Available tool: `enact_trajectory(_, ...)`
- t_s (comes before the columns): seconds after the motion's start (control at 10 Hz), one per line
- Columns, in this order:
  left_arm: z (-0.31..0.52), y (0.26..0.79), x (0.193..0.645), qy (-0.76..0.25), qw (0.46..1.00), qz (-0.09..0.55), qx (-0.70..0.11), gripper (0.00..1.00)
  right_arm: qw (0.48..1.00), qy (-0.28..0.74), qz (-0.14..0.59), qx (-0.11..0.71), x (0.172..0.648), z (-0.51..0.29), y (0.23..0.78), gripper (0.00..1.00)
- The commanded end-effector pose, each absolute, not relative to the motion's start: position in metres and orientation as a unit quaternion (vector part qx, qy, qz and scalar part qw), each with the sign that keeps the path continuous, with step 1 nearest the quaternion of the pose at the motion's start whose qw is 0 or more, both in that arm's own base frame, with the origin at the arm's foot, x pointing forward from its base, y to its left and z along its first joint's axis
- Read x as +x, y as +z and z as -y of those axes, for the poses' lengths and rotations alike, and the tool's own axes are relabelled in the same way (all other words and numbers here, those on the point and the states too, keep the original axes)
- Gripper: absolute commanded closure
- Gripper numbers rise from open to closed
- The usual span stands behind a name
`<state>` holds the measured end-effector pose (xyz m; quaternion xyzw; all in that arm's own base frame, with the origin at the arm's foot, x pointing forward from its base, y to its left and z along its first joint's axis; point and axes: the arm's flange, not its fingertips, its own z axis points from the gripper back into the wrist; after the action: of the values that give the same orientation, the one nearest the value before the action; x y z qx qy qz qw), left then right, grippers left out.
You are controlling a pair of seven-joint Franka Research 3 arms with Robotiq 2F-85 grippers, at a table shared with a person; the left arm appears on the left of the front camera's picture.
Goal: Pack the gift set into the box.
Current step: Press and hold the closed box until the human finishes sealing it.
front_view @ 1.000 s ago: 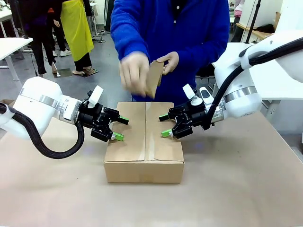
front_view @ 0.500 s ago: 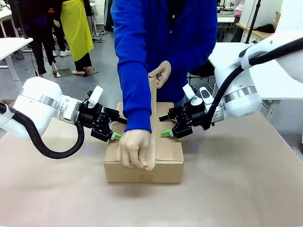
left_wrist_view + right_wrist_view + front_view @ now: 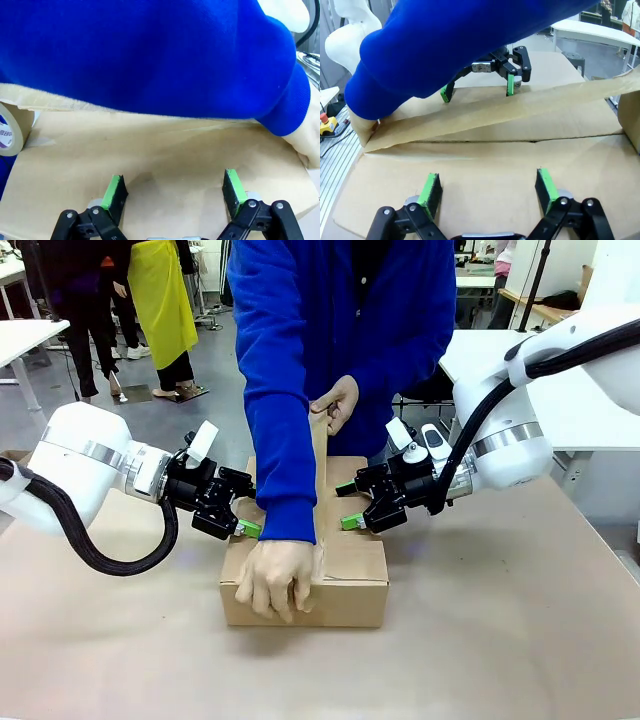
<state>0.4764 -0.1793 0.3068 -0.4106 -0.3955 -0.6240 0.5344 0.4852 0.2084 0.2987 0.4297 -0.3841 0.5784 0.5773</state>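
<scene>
Left and right fingers (image 3: 171,200) (image 3: 487,200): resting apart, holding flaps (image 3: 353,558) down.
Tape strip (image 3: 495,112): person is sticking it; you are keeping steady.

The right gripper (image 3: 489,192) is spreading its green-padded fingers over a closed flap of the box (image 3: 487,172). A blue sleeve (image 3: 465,40) is reaching across, its hand (image 3: 362,127) holding down brown tape (image 3: 505,107) at the near end. Beyond the tape, the left gripper (image 3: 479,89) is holding its fingers apart, seemingly touching the far flap.
</scene>
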Motion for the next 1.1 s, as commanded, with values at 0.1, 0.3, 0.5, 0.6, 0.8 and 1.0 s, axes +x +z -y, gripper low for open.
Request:
enact_trajectory(0.1, 0.1786, 0.3044, 0.4752, -0.626, 0.531, 0.397, -0.411, 0.00, 0.577, 0.579, 0.384, 0.429, 0.4847, -0.2079, 0.2968, 0.00)
enact_trajectory(0.3, 0.1786, 0.3044, 0.4752, -0.626, 0.531, 0.397, -0.411, 0.00, 0.577, 0.579, 0.384, 0.429, 0.4847, -0.2079, 0.2968, 0.00)
enact_trajectory(0.5, 0.1786, 0.3044, 0.4752, -0.626, 0.531, 0.397, -0.411, 0.00, 0.577, 0.579, 0.384, 0.429, 0.4847, -0.2079, 0.2968, 0.00)
enact_trajectory(0.6, 0.1786, 0.3044, 0.4752, -0.626, 0.531, 0.397, -0.411, 0.00, 0.577, 0.579, 0.384, 0.429, 0.4847, -0.2079, 0.2968, 0.00)
enact_trajectory(0.8, 0.1786, 0.3044, 0.4752, -0.626, 0.531, 0.397, -0.411, 0.00, 0.577, 0.579, 0.384, 0.429, 0.4847, -0.2079, 0.2968, 0.00)
enact_trajectory(1.0, 0.1786, 0.3044, 0.4752, -0.626, 0.531, 0.397, -0.411, 0.00, 0.577, 0.579, 0.384, 0.429, 0.4847, -0.2079, 0.2968, 0.00)
